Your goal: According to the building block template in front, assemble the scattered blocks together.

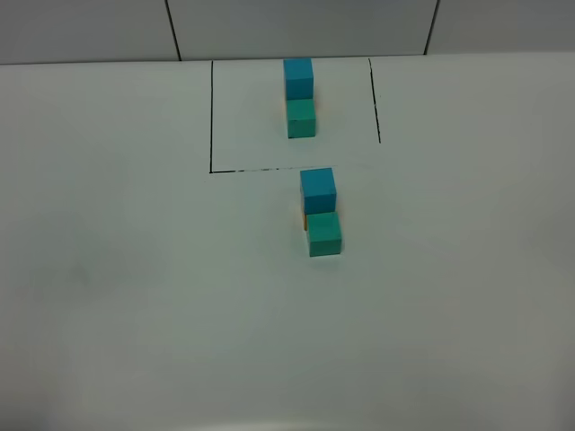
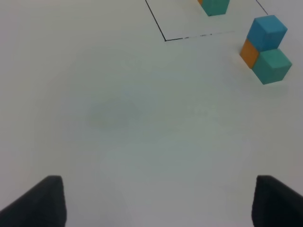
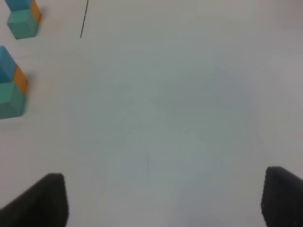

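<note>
Matte blue, green and orange cubes touch on the smooth white surface; both tools gape empty.

Even, soft overhead light, faint shadows beside the blocks; wrist views slightly blurred, dark corners at lower frame edges

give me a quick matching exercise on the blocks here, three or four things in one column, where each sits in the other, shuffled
Things:
1. template pair
2. blue block
3. green block
4. orange block

Places:
A. under the blue block, mostly hidden from above
B. nearest the camera in the high view, on the table
C. inside the black drawn rectangle
D. raised, just outside the rectangle's near line

Pairs: 1-C, 2-D, 3-B, 4-A
</note>
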You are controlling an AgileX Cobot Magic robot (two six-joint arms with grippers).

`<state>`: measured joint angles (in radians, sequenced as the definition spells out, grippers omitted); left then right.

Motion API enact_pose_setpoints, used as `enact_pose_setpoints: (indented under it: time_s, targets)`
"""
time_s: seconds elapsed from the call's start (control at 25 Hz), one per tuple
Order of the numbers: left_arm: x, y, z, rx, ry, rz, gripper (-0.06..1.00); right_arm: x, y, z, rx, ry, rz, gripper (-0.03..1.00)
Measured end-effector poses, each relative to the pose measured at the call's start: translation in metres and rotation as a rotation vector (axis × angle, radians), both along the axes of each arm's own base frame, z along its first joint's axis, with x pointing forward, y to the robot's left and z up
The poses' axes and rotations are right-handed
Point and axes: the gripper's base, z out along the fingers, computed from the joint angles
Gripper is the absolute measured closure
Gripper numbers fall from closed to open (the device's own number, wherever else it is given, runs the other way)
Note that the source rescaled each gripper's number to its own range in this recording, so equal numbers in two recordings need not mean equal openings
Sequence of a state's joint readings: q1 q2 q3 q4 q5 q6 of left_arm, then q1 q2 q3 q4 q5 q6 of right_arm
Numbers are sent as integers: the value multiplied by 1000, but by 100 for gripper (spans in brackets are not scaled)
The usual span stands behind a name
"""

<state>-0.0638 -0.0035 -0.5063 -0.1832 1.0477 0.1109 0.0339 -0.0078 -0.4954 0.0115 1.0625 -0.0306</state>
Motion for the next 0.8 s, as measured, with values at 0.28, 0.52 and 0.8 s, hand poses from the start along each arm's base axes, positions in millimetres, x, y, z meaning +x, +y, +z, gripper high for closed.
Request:
enact_pose_setpoints:
  time_s: [0.28,0.52,0.8]
  targets:
    - [0,0,0,0,0,0,17,1,0,-1,0,5,1,38]
    - [0,0,0,0,0,0,17,1,0,-2,-1,6,1,41]
    - [0,0,0,0,0,0,17,1,0,-2,-1,6,1,41]
